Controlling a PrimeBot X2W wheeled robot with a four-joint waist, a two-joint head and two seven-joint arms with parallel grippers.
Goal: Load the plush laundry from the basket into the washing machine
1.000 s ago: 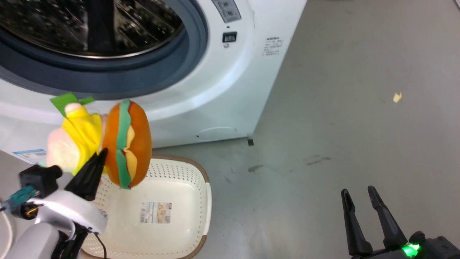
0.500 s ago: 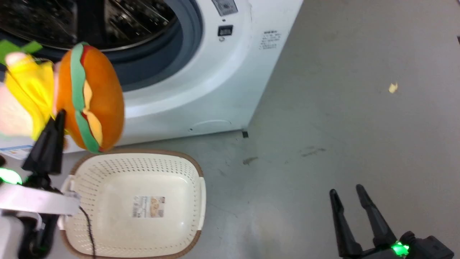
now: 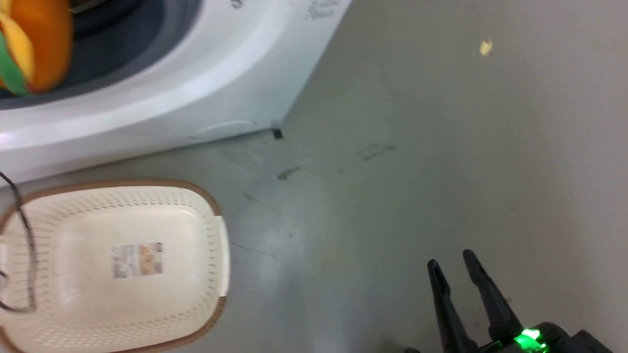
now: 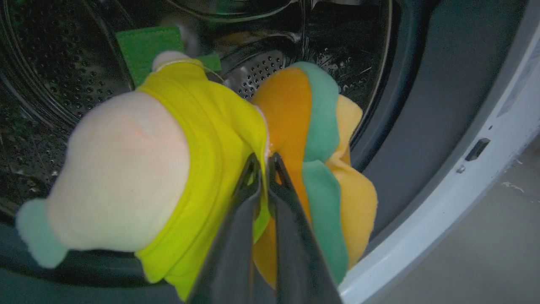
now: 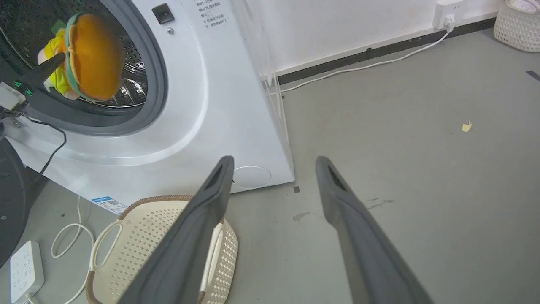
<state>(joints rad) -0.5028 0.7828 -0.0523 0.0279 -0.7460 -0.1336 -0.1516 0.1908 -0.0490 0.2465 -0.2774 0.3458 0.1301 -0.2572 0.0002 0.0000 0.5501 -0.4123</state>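
In the left wrist view my left gripper (image 4: 263, 158) is shut where the peach-pink doll (image 4: 126, 169) in its yellow shirt meets the orange hamburger plush (image 4: 291, 114). It holds both in the mouth of the washing machine (image 5: 211, 105), in front of the steel drum (image 4: 63, 63). The head view catches the hamburger plush (image 3: 34, 44) at its top left, over the grey door seal (image 3: 127, 49). The cream basket (image 3: 216, 255) sits on the floor below, holding just its paper label (image 3: 136, 260). My right gripper (image 3: 450, 260) hangs open over bare floor.
A white power strip (image 5: 25, 270) and looped cable (image 5: 67, 240) lie left of the basket. A cord runs along the wall to a socket (image 5: 447, 17). Another woven basket (image 5: 517, 23) stands far right. A yellow scrap (image 5: 466, 126) lies on the grey floor.
My left gripper has carried both toys up from above the basket to the drum opening. The head camera has shifted, so the washer and basket sit further left. The right gripper stays open.
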